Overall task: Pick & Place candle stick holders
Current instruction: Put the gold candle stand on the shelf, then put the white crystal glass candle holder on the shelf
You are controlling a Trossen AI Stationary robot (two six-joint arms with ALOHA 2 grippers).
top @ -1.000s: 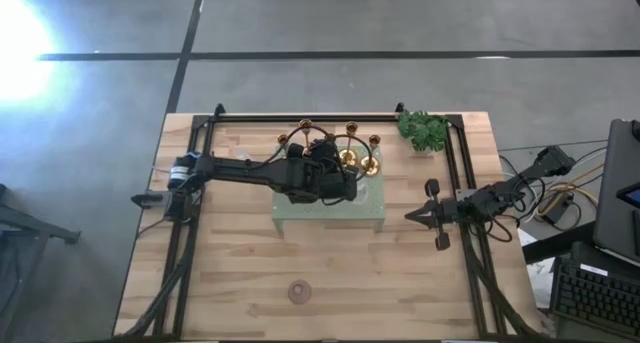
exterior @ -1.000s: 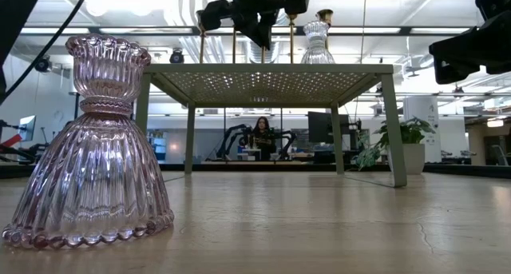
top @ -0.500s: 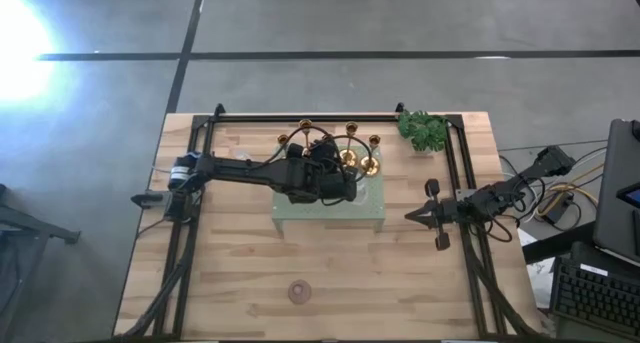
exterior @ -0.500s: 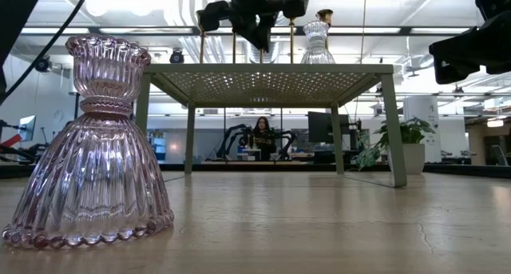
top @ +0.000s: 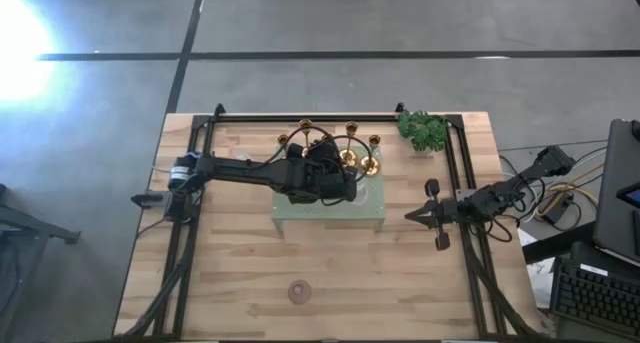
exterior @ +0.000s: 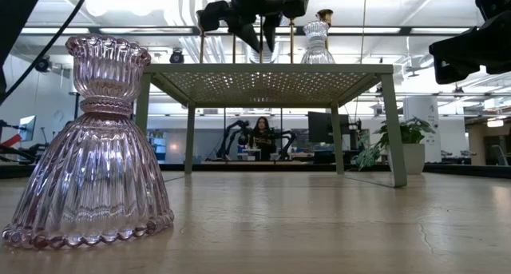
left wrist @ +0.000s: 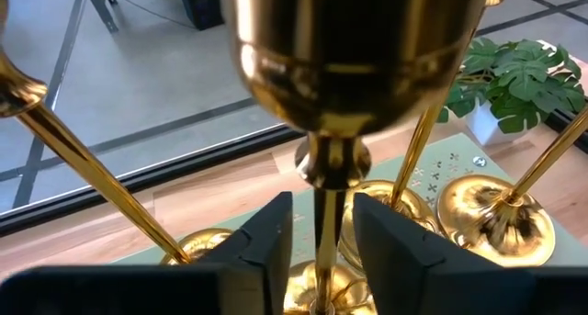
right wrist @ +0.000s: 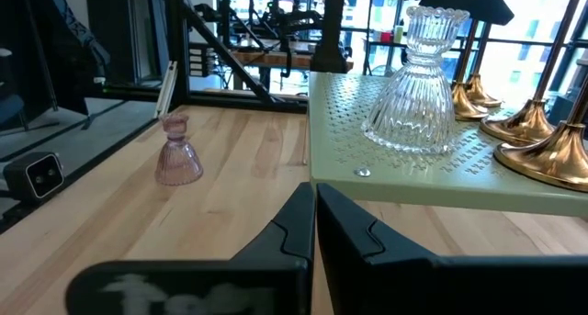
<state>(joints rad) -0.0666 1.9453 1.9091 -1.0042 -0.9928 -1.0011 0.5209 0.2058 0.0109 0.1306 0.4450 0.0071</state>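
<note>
My left gripper is open over the pale green perforated tray. Its fingers stand on either side of a gold holder's thin stem without touching it, with a gap showing on both sides. That holder's cup is above the fingers and its base stands on the tray. Other gold holders stand on the tray's far part. A clear glass holder stands on the tray. A pinkish glass holder stands on the table near its front edge. My right gripper is shut and empty, right of the tray.
A green leafy plant stands in a whitish pot at the table's far right. The tray stands on thin legs above the wood. Black rails run along the table's sides. A person sits far behind in the room.
In the low view my left gripper's fingertips, together a moment ago, now stand apart. It has opened and let go of the gold holder, which stays upright on the tray.
</note>
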